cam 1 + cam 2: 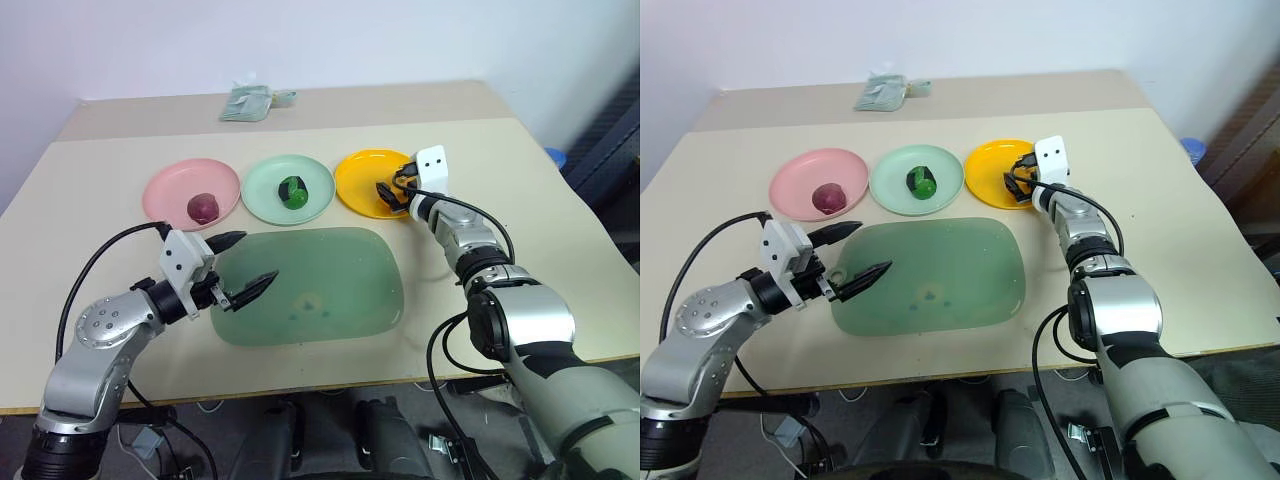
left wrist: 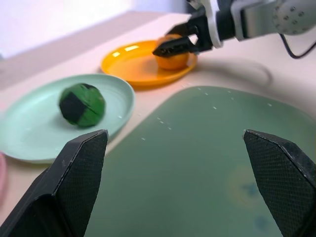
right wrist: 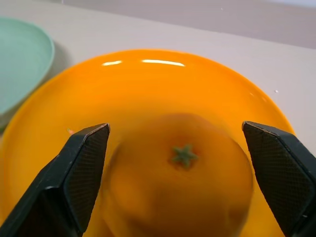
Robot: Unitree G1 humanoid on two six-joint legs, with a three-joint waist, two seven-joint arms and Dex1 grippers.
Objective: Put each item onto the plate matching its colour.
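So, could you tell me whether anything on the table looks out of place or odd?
Nothing stands out: the plum sits on the pink plate, the green lump on the mint plate, the mandarin on the yellow plate.

From the head views the mandarin (image 3: 182,187) is hidden behind the right gripper (image 1: 392,190) over the yellow-orange plate (image 1: 355,180), so I cannot tell there whether it rests on the plate. In the right wrist view its lower part is cut off and its left edge smeared. The crumpled pale green thing (image 1: 248,101) at the table's far edge is too small to identify.
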